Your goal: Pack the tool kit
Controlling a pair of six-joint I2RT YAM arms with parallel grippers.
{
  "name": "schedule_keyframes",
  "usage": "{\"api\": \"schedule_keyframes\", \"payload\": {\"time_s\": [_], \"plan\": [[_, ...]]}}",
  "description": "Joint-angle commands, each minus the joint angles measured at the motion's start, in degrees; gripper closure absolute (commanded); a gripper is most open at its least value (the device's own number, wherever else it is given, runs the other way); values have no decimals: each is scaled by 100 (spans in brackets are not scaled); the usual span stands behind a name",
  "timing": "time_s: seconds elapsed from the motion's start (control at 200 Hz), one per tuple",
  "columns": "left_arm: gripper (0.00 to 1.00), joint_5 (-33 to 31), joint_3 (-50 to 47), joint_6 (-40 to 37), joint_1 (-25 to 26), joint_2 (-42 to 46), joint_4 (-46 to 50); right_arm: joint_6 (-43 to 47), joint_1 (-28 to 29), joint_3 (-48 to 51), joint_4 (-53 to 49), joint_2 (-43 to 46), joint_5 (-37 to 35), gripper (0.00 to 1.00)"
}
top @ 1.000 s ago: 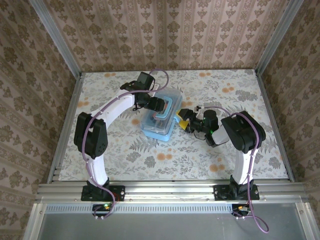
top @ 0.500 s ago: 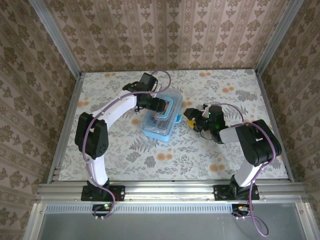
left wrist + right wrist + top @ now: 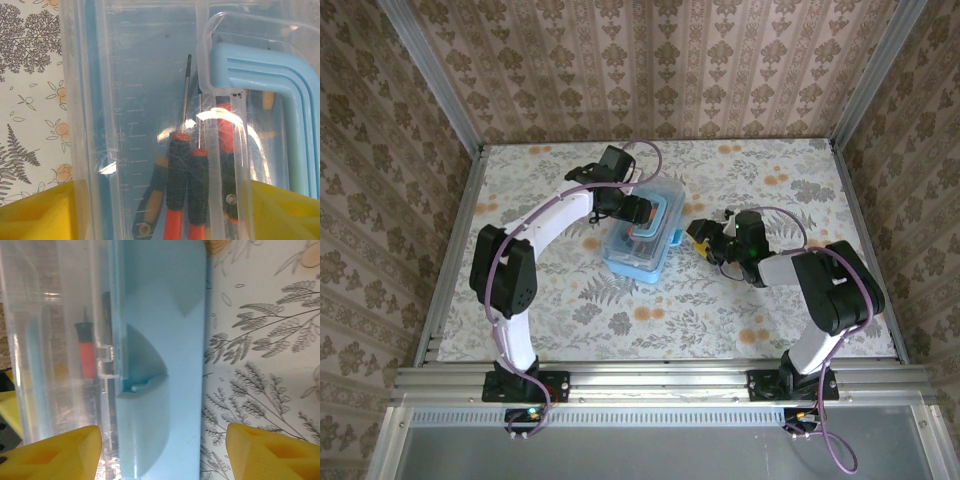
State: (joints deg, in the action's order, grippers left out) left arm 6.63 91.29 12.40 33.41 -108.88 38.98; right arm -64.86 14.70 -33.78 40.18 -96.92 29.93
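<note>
While the tool-kit case (image 3: 636, 264) lies on the flowered desk (image 3: 770, 320) about midway between the left and right edges and somewhat nearer the far edge, its long axis runs aslant from far right to near left. Its clear lid (image 3: 140, 75) is down, with the light-blue handle (image 3: 280, 90) flat on top. Through the plastic, the left wrist view shows slim screwdrivers (image 3: 187, 185) with orange-and-black grips lying lengthwise inside, their shafts pointing away from the camera.

The left claw (image 3: 638, 212) sits over the far half of the case. Its yellow fingers (image 3: 35, 212) are spread wide over the lid, one by the case's long wall and the other beside the handle. Whether they touch the plastic I cannot tell.

The right claw (image 3: 704, 240) is low, just beside the case's right-hand side, and is released. In its wrist view one finger stands in front of the clear lid and the other over bare desk, with the case's light-blue wall between them. A red screwdriver grip shows through the clear plastic there.
</note>
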Motion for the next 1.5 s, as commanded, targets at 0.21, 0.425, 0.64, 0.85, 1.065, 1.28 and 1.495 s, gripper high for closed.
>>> {"api": "schedule_keyframes", "payload": {"time_s": [0.21,0.425,0.64,0.85,1.065,1.28,1.495], "plan": [[58,345,-329,313,69,-727,602,-663,169,-167,1517,-811,311,30],[58,365,-305,289,69,-731,606,-669,280,-237,1468,-669,320,36],[59,391,-287,280,69,-716,616,-853,340,-431,1643,-627,416,43],[59,385,-288,271,78,-711,619,-771,446,-495,1407,-369,408,45],[59,387,-295,271,87,-702,619,-680,481,-489,1218,-220,382,46],[60,383,-314,291,79,-700,602,-259,328,-402,552,-96,250,43],[63,681,-399,306,-49,-696,471,-440,219,-235,1183,-442,388,25]]}}
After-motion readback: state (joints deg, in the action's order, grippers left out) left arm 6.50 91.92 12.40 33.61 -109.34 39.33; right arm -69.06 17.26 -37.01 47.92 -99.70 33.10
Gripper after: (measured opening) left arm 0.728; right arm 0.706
